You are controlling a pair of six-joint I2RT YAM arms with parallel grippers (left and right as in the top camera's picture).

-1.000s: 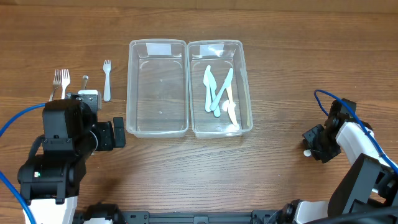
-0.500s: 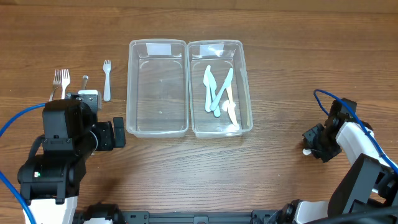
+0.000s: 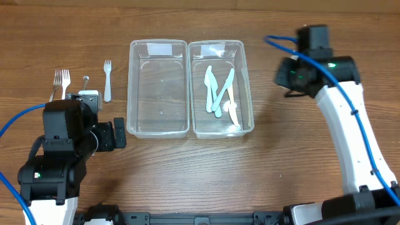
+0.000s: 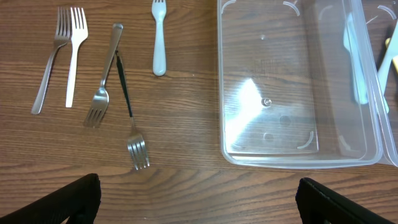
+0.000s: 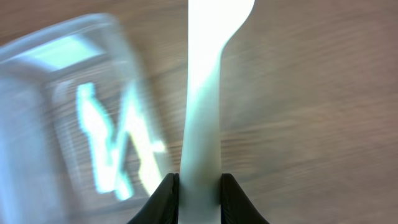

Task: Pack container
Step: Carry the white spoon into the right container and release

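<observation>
Two clear plastic containers stand side by side. The left container (image 3: 158, 122) is empty; it also shows in the left wrist view (image 4: 292, 149). The right container (image 3: 245, 81) holds several pale blue and white plastic utensils (image 3: 219, 90). My right gripper (image 3: 292, 76) is in the air just right of the right container, shut on a white plastic utensil (image 5: 204, 106) that sticks out ahead of the gripper (image 5: 199, 186). The view is blurred. My left gripper (image 4: 199, 199) is wide open and empty, high over the table in front of the forks.
Left of the containers lie a metal fork, a white plastic fork, another metal fork (image 4: 106, 78), a dark-handled fork (image 4: 129, 115) and another white plastic fork (image 4: 159, 37). In the overhead view the white forks (image 3: 107, 80) and a metal fork show beside my left arm.
My right arm has swung from the table's lower right up to beside the right container, carrying the white utensil. The left arm has not moved.
</observation>
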